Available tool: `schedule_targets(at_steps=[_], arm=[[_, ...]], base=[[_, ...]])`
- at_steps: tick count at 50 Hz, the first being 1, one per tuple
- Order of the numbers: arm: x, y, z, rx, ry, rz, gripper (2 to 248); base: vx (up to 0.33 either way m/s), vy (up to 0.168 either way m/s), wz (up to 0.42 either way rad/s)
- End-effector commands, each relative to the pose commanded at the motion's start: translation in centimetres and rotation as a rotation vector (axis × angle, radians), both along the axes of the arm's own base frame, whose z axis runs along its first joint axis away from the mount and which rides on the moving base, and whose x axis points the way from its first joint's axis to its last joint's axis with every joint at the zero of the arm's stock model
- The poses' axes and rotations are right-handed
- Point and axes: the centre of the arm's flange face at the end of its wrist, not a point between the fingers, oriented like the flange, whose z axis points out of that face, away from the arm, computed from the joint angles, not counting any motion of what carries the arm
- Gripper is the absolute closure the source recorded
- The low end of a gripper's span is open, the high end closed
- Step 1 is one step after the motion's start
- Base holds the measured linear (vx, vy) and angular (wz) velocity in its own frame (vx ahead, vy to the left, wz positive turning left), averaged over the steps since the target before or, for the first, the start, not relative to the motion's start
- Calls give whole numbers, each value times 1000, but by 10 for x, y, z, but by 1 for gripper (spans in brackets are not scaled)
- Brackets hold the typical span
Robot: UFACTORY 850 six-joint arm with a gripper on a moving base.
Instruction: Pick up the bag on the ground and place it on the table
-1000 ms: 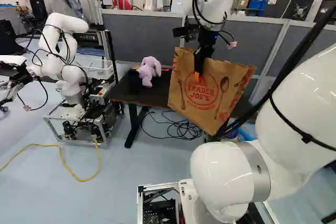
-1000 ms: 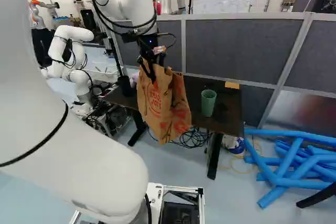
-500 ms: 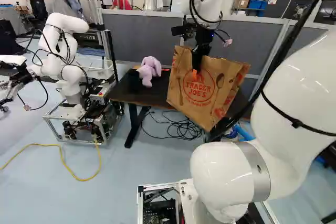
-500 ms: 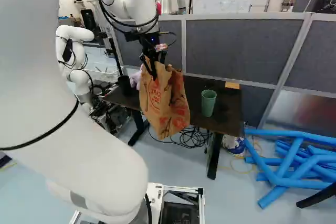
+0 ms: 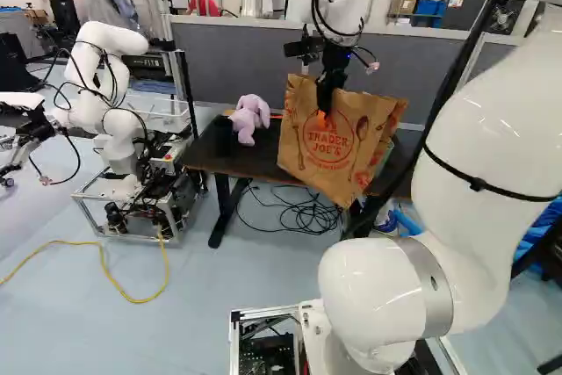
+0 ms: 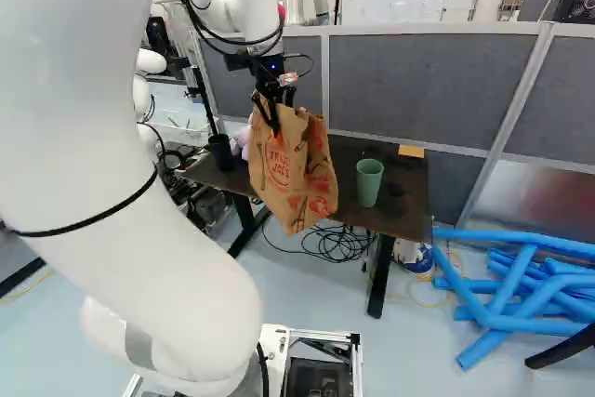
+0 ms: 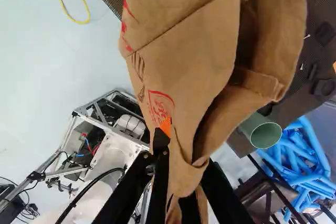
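Two fingers [image 7: 161,153] of mine, w/ an orange pad showing, are pinched on the upper edge of the paper bag [image 6: 293,174], one each side; that's my gripper [image 5: 326,108] loaded. Bag hangs off the floor, tilted, over the table's [image 6: 400,216] near-edge line as both base views show it, its bottom reaching past that edge; can't tell if it touches. Print on bag: red ring logo w/ lettering, plus fork & spoon drawings. Whiteboard [image 6: 400,5] beyond table has marks too faint to make out. Edges: table's near edge faces my base, w/ floor [image 5: 237,278] btwn; grey partition [image 6: 409,81] stands right behind its far edge, so that side's walled. On table: green cup [image 6: 369,181] toward R end, close beside bag in right base view; pinkish plush toy [image 5: 251,116] & dark cup [image 6: 221,152] at L end; tan block [image 6: 411,151] nr far edge. Loose black cables [image 5: 307,215] lie on floor under table. Blue foam tubes [image 6: 530,295] are piled R of table, another robot [image 5: 114,129] stands L of it, & a yellow cable [image 5: 136,299] runs on floor L of table, nearer my base.
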Motion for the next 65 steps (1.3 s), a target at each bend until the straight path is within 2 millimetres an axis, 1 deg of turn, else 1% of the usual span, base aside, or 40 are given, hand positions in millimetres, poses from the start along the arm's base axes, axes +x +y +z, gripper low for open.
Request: schedule_targets(at_steps=[12,26,41,53,65], arm=[[14,4,0,0,-2,10,229],[39,11,1,0,-8,26,229],[64,6,1,-1,-17,18,229],[79,2,1,16,-25,-90,229],[90,3,1,48,-32,-225,229]], base=[[0,0,0],[0,0,0],[0,0,0],[0,0,0],[0,0,0]])
